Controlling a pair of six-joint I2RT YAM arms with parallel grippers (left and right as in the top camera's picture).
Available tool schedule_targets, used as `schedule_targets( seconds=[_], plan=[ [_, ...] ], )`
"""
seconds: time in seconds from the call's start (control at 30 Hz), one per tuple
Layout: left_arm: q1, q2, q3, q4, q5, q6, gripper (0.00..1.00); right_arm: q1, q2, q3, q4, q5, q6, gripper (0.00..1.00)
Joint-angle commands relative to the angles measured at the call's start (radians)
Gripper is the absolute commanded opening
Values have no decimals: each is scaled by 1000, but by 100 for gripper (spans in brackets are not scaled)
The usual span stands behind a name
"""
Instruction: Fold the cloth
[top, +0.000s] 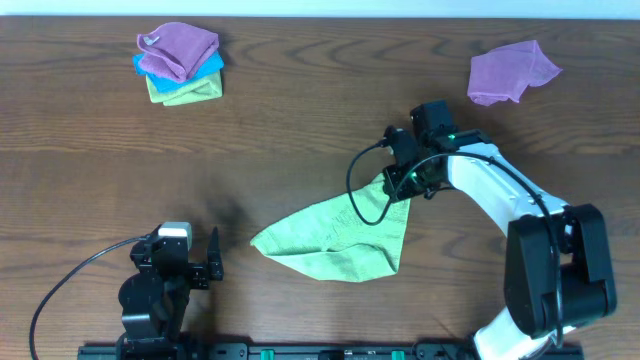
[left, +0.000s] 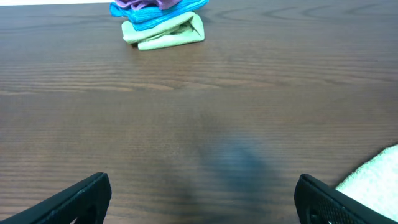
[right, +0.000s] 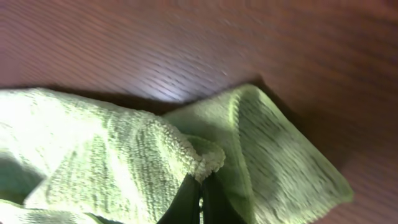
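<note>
Right jaws clamped together on the green cloth (top: 345, 240), gripping its 1 o'clock corner. Left jaws apart, holding nothing, at 7 o'clock on the counter (top: 300, 120).

The cloth (top: 340, 238) lies centre-front on the table (top: 300, 120), stack (top: 180, 65) back-left, spare cloth (top: 510, 72) back-right.

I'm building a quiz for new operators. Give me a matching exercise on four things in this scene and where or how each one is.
1. green cloth
2. crumpled purple cloth
3. folded stack
4. left gripper

A. far left corner
B. open, over the table
C. pinched by the right gripper
D. far right side

Pairs: 1-C, 2-D, 3-A, 4-B
</note>
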Motion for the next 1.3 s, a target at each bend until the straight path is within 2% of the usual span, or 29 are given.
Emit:
schedule_targets(
  seconds=[0.0,0.13,0.33,0.43,0.6,0.63,0.73,0.87,0.97,1.17,1.27],
  plan=[
    [-4,-6,-17,-5,6,-8,95,6,10,4,50,-89,-2,1],
    [-4,-6,-17,-5,6,-8,95,32,10,16,193,-110,37,1],
    [-4,-6,-17,-5,6,-8,95,111,37,19,562,-97,180,1],
    [-4,-6,-17,-5,6,-8,95,135,93,50,627,-88,200,1],
    [-4,-6,-17,-5,7,-8,96,163,270,224,651,-89,202,1],
    [-4,-6,-17,-5,7,-8,95,166,308,275,651,-89,209,6],
    [-4,-6,-17,-4,6,-8,96,168,364,397,638,-89,238,29],
    [-4,-6,-17,-3,0,-8,95,165,365,515,568,-88,241,48],
    [-4,-6,-17,6,0,-13,95,156,364,626,374,-92,240,57],
    [-4,-5,13,27,0,-43,95,143,364,756,-70,-130,84,75],
    [-4,28,90,-20,-1,-66,95,129,364,776,-296,-134,-14,77]
  ],
)
